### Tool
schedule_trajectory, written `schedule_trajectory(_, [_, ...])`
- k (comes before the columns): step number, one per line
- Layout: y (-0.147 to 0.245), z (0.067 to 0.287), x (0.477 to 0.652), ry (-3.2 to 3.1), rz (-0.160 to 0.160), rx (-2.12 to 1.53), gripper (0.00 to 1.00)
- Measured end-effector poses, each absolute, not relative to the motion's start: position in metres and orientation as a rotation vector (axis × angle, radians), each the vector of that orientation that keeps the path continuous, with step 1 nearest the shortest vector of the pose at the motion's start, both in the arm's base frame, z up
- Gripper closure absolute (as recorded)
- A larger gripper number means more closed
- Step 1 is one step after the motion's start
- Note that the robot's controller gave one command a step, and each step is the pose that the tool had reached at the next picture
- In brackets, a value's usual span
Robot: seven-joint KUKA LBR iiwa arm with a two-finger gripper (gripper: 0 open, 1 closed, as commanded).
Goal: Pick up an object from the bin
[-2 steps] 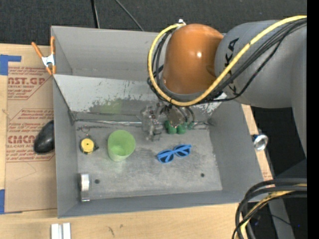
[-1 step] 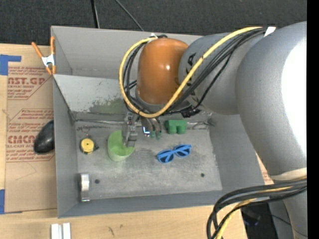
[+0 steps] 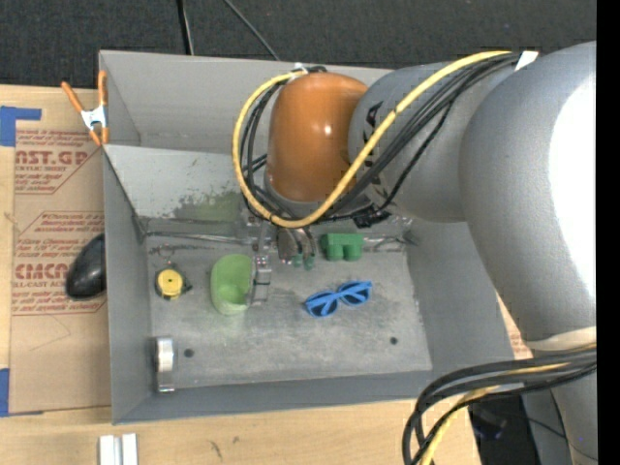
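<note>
My gripper [image 3: 262,267] is low in the bin [image 3: 291,356]; can't tell if it's released or clenched. Likely target is the pale green cup [image 3: 231,284], just beside it on the left. I'd shift left and centre over the cup before closing, staying clear of the blue sunglasses [image 3: 337,298] on the right. The cup is rounded, stubby and matte, with its opening facing away from the tool.

Diffuse overhead illumination, moderately bright. The grey bin [image 3: 291,352] floor is evenly lit, with faint soft shadows. The orange cover [image 3: 310,134] shows a broad, dull sheen.
</note>
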State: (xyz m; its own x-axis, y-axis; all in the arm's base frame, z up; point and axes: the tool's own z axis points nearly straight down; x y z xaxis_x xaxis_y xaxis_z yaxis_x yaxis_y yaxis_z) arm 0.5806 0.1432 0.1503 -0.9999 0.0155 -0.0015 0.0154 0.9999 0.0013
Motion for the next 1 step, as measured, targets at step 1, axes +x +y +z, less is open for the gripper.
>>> schedule_trajectory(1, [0.1373, 0.0719, 0.5690, 3.117, 0.009, 0.293, 0.00])
